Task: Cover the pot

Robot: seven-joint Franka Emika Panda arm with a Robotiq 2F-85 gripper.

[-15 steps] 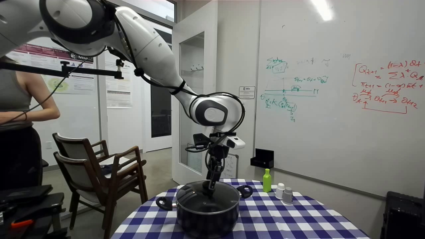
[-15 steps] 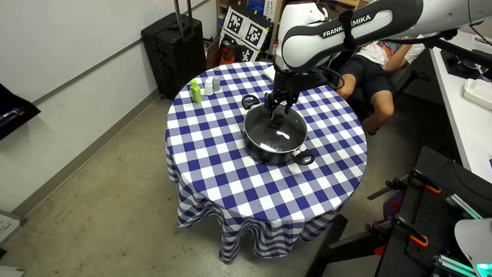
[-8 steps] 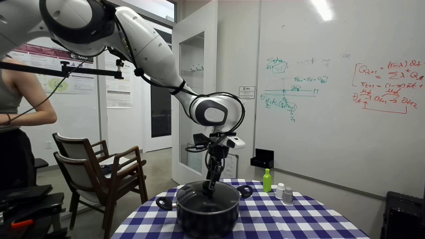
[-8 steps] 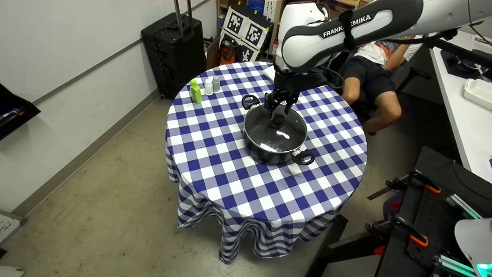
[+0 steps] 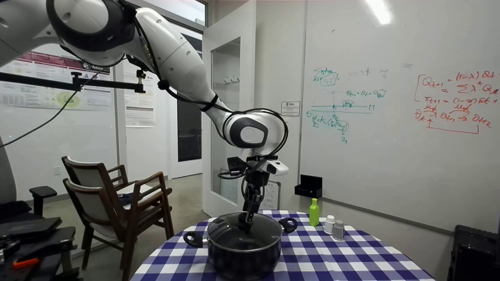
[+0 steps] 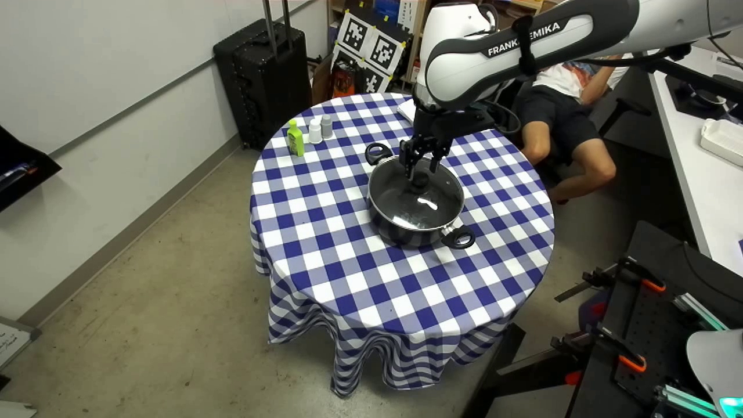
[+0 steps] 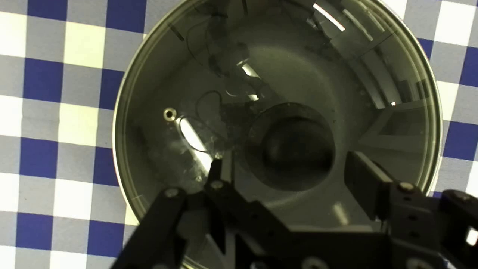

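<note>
Pot (image 5: pixel 244 263) stands on the cloth-covered table (image 5: pixel 320 266), its inside showing only dimly through the glass lid (image 7: pixel 179 74) lying over its mouth. Going left to right in an exterior view, an office chair (image 5: pixel 7 175) is cut off at the edge, and two wooden chairs (image 5: pixel 84 201) overlap, the nearer hiding part of the farther. Next comes the pot itself: wide, round and black, a looped dark handle (image 5: pixel 187 237) on either side, a bright band around the lid, pale glare on the glass. Over its middle is the claw (image 7: pixel 289 164), spread apart, the lid's dark knob (image 7: pixel 298 147) showing in the gap between its fingers (image 7: pixel 366 180); black against black, whether they reach down around it is hard to make out. In the wrist view they block the lower part of the lid, whose top runs out of frame. Farther right, a green bottle (image 5: pixel 314 214), a white shaker (image 5: pixel 329 225) and a grey shaker (image 5: pixel 338 231) stand close together, and a black case (image 5: pixel 472 255) is cut off at the edge.
</note>
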